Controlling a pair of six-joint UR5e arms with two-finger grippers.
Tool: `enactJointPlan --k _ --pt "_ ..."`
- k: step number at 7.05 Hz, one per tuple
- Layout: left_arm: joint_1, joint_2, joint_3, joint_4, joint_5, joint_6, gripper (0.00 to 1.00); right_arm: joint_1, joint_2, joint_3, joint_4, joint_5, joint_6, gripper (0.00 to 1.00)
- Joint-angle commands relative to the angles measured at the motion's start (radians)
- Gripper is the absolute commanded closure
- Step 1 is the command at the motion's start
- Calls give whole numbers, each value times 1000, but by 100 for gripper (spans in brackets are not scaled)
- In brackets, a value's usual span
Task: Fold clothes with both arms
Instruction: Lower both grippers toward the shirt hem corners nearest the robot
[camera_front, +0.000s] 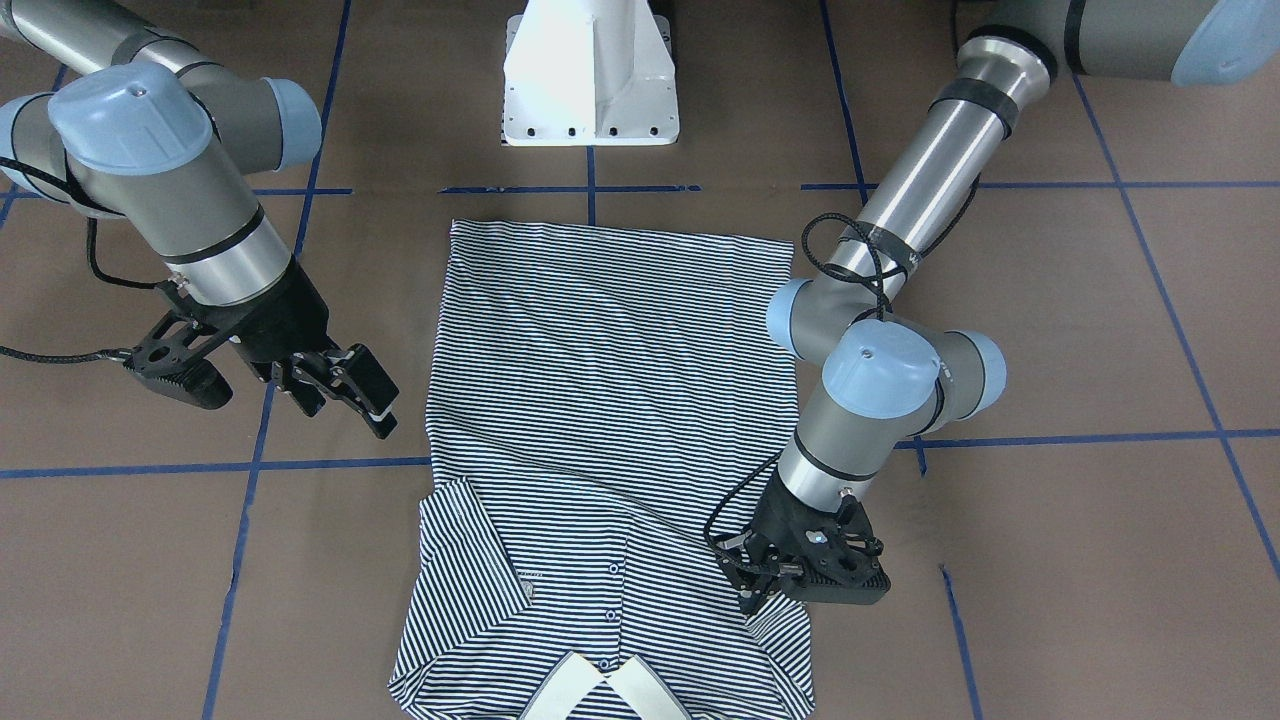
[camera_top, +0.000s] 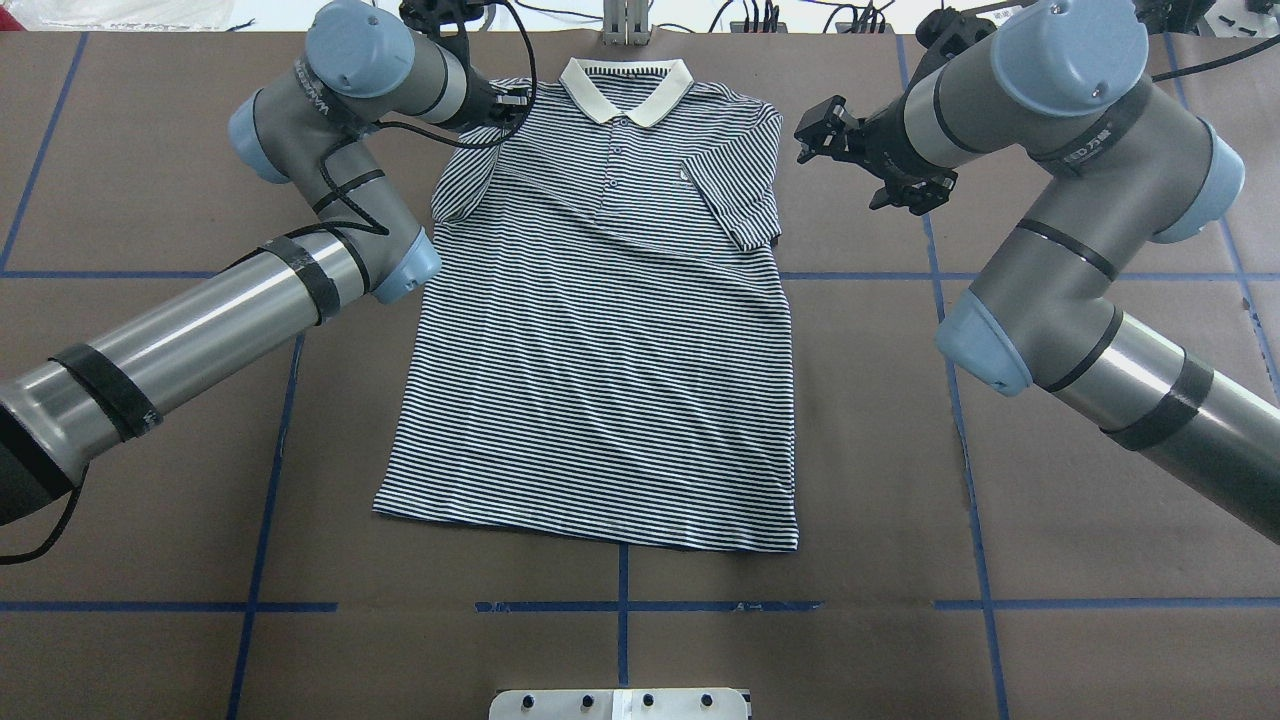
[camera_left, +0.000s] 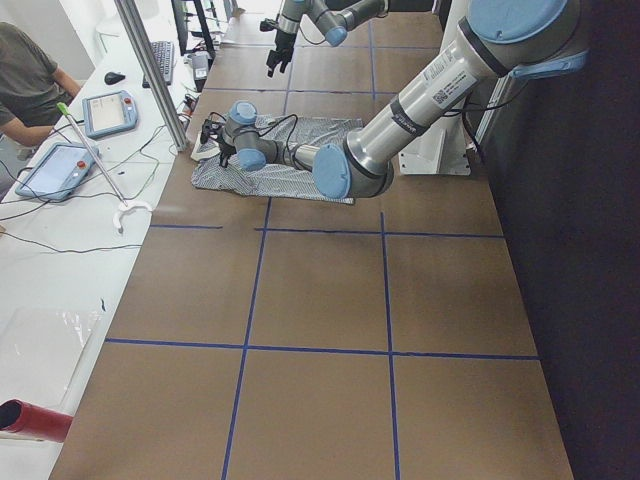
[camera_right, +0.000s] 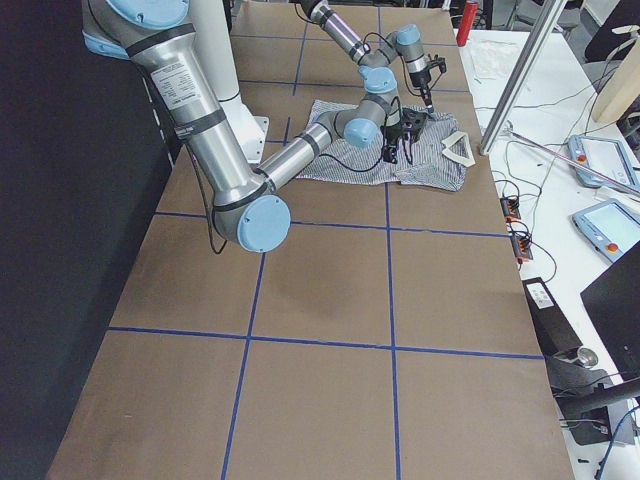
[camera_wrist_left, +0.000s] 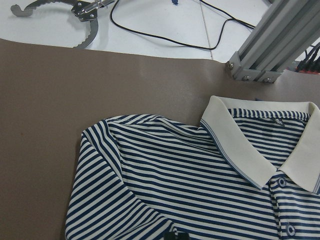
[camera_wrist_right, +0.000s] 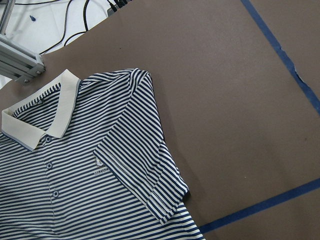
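One striped polo shirt (camera_top: 600, 330) is counted, with three buttons (camera_top: 614, 152) on its placket; two robot arms are seen, a left arm (camera_top: 200, 330) and a right arm (camera_top: 1080, 290); two teach pendants (camera_left: 110, 112), one white pedestal base (camera_front: 590, 75) and one person (camera_left: 25, 85) are shown

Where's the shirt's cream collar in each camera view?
Front-facing: collar bottom centre.
Overhead: collar top centre.
Left exterior: collar tiny, upper left.
Right exterior: collar upper right.
Left wrist: collar right side.
Right wrist: collar left edge.
Landmark: aluminium post beside it, except front-facing.
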Motion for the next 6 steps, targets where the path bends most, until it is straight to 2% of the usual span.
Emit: enactJointPlan --k 1,2,3,4,5,6 --pt "1 -29 51 -26 18 0 100 0 0 0 0 0 0 0" --pt "2 -35 51 -32 16 -2 81 0 0 2 0 0 2 0" --pt "16 -33 46 -35 18 -2 44 0 -1 0 0 0 0 0" --pt "31 -11 -21 -34 16 -41 24 -12 0 6 0 -3 14 0" --pt "65 84 -178 -28 13 -125 14 -44 8 29 -5 -7 32 0" --pt "80 196 -369 -16 3 -165 14 -101 -7 76 -15 -60 113 0"
